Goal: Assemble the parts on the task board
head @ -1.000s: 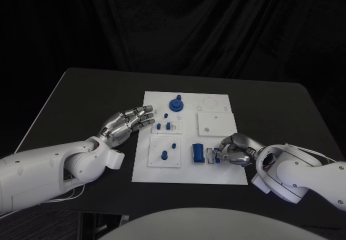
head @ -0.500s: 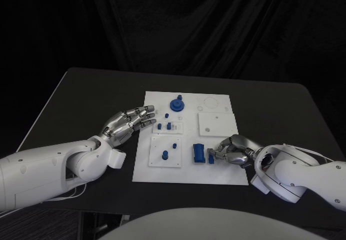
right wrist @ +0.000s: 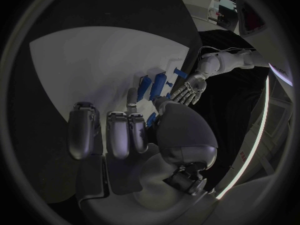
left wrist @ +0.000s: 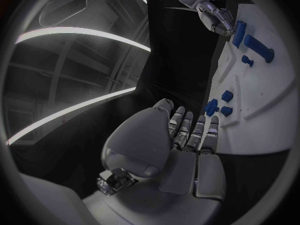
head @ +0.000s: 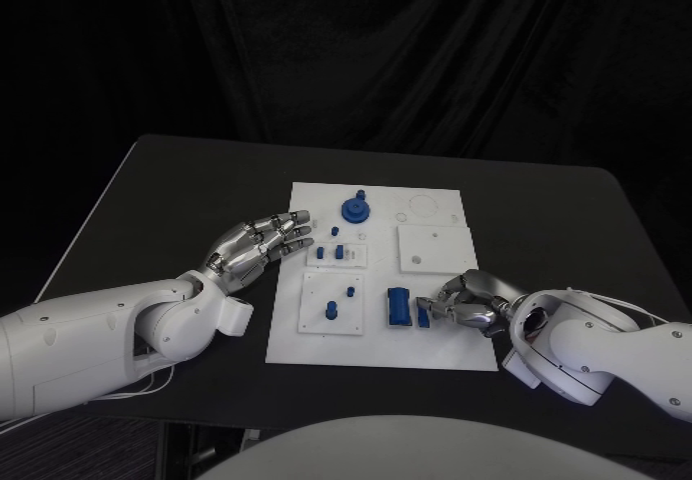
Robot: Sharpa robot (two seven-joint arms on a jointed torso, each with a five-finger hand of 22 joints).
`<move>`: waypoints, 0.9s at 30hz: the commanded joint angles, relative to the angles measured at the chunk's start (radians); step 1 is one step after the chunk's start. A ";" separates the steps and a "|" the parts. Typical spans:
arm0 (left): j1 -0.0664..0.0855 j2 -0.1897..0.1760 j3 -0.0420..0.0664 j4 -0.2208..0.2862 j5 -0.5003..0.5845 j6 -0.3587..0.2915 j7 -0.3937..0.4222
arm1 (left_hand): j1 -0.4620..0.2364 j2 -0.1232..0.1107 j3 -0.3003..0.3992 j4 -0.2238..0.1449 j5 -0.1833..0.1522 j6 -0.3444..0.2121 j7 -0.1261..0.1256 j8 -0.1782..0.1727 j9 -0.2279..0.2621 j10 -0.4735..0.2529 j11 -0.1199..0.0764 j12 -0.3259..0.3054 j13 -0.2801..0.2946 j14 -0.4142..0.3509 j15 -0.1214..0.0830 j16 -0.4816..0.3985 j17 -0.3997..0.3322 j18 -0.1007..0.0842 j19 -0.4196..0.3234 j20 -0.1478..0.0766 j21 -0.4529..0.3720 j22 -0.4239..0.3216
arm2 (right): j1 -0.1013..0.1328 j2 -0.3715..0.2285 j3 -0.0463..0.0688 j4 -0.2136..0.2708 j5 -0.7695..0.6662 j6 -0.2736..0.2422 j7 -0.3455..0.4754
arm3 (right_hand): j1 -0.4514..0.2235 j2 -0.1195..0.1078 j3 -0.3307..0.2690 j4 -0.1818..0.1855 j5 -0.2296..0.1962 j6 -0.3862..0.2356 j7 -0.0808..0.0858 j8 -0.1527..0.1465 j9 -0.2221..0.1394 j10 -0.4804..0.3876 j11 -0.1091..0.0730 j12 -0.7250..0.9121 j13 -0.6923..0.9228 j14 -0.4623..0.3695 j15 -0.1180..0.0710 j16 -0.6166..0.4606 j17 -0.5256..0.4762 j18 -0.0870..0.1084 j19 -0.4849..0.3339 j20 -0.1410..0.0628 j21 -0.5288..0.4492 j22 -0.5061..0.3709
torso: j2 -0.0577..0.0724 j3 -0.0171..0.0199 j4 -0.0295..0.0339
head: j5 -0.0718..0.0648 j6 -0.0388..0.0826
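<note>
The white task board (head: 378, 345) lies mid-table. My right hand (head: 469, 302) is curled over the board's near right part and has a fingertip at a small blue part (head: 424, 316). The part sits right beside the upright blue block (head: 397, 305). In the right wrist view the same small blue part (right wrist: 152, 118) shows next to the thumb. My left hand (head: 261, 243) hovers at the board's left edge, fingers stretched flat and apart, holding nothing. Small blue pegs (head: 330, 251) stand just beyond its fingertips.
A blue round knob part (head: 353, 209) stands at the board's far end. A white square plate (head: 433, 246) lies at the far right. A nearer left plate (head: 330, 302) carries two blue pieces. Bare black table (head: 173, 190) surrounds the board.
My right hand has moved only slightly, and the small blue part is still beside the blue block. The left hand has stayed where it was.
</note>
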 commanded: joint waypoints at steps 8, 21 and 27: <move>-0.002 -0.002 0.001 0.002 0.004 0.012 0.010 | -0.009 -0.001 0.007 -0.002 0.003 -0.003 0.011 0.003 -0.001 0.002 0.008 0.002 0.001 0.001 -0.005 0.004 0.001 -0.005 0.004 0.000 0.003 -0.001 | -0.002 -0.046 -0.001 0.030 -0.028 -0.023 0.025 | 0.069 -0.004 -0.018 -0.024 0.067 0.006 0.001 0.001 0.000 0.106 0.001 0.003 0.263 0.097 0.002 0.007 0.222 -0.015 0.023 0.002 0.010 0.201 | 0.000 -0.0003 0.0001 | 0.005 0.000; -0.002 -0.003 0.001 0.002 0.004 0.013 0.009 | -0.010 -0.001 0.010 -0.001 0.002 -0.002 0.011 0.003 0.000 0.002 0.008 0.003 0.001 0.000 -0.005 0.005 0.001 -0.004 0.004 0.000 0.003 -0.001 | -0.002 -0.065 -0.002 0.050 -0.065 0.047 0.003 | 0.133 -0.021 -0.058 -0.052 0.006 0.014 -0.011 0.063 0.041 0.106 -0.009 0.003 0.263 0.097 -0.006 0.007 0.222 -0.017 0.026 -0.005 0.017 0.203 | 0.000 -0.0009 -0.0020 | 0.006 0.000; -0.002 -0.005 0.001 0.002 0.004 0.011 0.007 | -0.010 -0.001 0.010 -0.001 0.002 -0.002 0.011 0.003 0.000 0.002 0.008 0.003 0.001 0.000 -0.005 0.005 0.001 -0.004 0.004 0.000 0.003 -0.001 | -0.002 -0.061 -0.002 0.050 -0.068 0.070 -0.001 | 0.131 -0.017 -0.073 -0.045 -0.018 0.012 -0.014 0.081 0.055 0.106 -0.011 0.003 0.263 0.097 -0.008 0.008 0.222 -0.017 0.025 -0.007 0.017 0.203 | -0.001 -0.0011 -0.0036 | 0.007 0.000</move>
